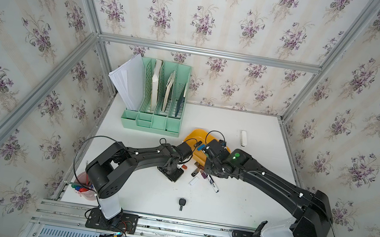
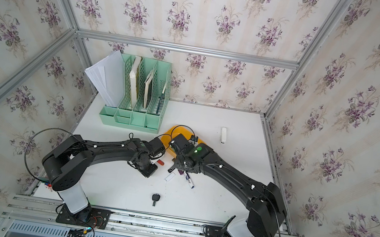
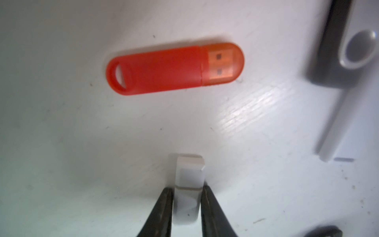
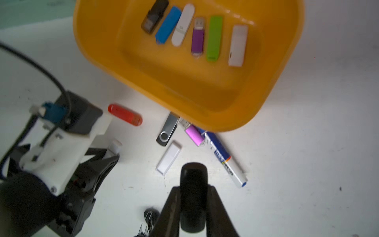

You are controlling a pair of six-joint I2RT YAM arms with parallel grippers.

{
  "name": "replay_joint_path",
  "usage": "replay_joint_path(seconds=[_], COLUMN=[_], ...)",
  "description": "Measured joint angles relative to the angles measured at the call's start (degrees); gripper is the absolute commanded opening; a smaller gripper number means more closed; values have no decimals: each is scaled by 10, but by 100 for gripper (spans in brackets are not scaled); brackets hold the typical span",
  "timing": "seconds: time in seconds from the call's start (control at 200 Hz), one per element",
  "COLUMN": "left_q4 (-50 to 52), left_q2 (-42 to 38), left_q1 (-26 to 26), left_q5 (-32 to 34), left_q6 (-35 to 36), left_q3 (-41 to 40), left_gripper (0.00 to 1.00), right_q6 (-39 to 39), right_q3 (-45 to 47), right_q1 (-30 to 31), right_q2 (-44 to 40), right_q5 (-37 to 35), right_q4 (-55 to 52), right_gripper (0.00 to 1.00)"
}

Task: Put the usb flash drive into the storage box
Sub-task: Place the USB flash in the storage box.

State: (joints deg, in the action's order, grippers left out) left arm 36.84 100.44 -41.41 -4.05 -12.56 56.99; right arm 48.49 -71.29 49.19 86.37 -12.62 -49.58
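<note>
While the left gripper (image 3: pixel 188 189) pinches a white usb flash drive (image 3: pixel 189 170) close to the table (image 3: pixel 61 143), beside a red drive (image 3: pixel 174 68) and outside the box, the right gripper (image 4: pixel 193 191) is clamped on a black rounded object (image 4: pixel 193 174). A swivel drive (image 4: pixel 167 131), pink drive (image 4: pixel 194 135) and marker (image 4: pixel 223 158) crowd the yellow storage box (image 4: pixel 205 98) at its rim. Only the right wrist view shows the six drives inside it; both top views show a key (image 1: pixel 181 203) and a mint organizer (image 1: pixel 155 118).

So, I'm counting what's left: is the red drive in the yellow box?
Out. The red drive lies flat on the table beside the box, clear of its wall.
</note>
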Motion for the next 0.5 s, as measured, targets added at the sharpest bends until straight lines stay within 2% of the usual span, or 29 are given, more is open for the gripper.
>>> replay_joint_path(seconds=[0.255, 0.499], left_q4=[17, 26], left_q2=[17, 28], left_q1=[3, 5], left_q5=[-8, -9], left_q6=[-12, -14], left_q3=[17, 24], left_gripper=[29, 29], right_q6=[-105, -168], right_q3=[-72, -101], right_q1=[-100, -145], right_q2=[66, 139], right_q5=[12, 34], right_q4=[8, 39], right_gripper=[17, 16])
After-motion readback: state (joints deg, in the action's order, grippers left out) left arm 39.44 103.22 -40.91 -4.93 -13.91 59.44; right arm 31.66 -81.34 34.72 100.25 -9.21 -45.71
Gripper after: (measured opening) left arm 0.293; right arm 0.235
